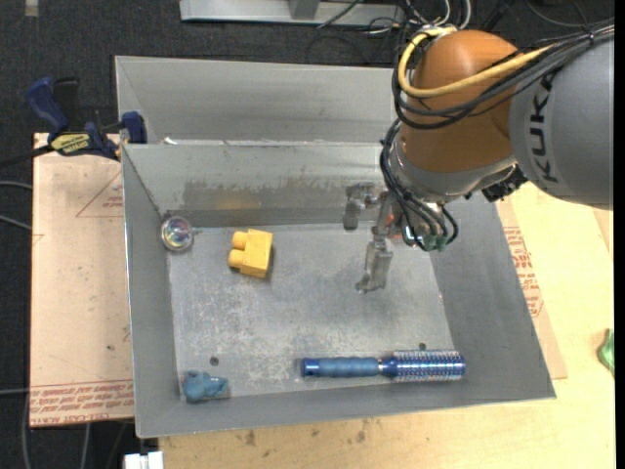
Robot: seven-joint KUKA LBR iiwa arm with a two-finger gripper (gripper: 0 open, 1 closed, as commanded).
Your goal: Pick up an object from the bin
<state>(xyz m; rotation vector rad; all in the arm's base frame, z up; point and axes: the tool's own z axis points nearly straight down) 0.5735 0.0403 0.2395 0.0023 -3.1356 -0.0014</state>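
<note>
My gripper (361, 252) hangs over the bare floor in the right middle of the bin, below the orange dome. Its fingers are open with nothing between them. A yellow block (251, 253) lies to its left, well apart from it. A blue hairbrush (383, 366) with a bristled head lies along the bin's front wall, below the gripper in the view.
A small shiny ball (177, 233) rests in the back left corner. A blue crumpled lump (204, 387) sits in the front left corner. The arm and its cables cover the bin's right back corner.
</note>
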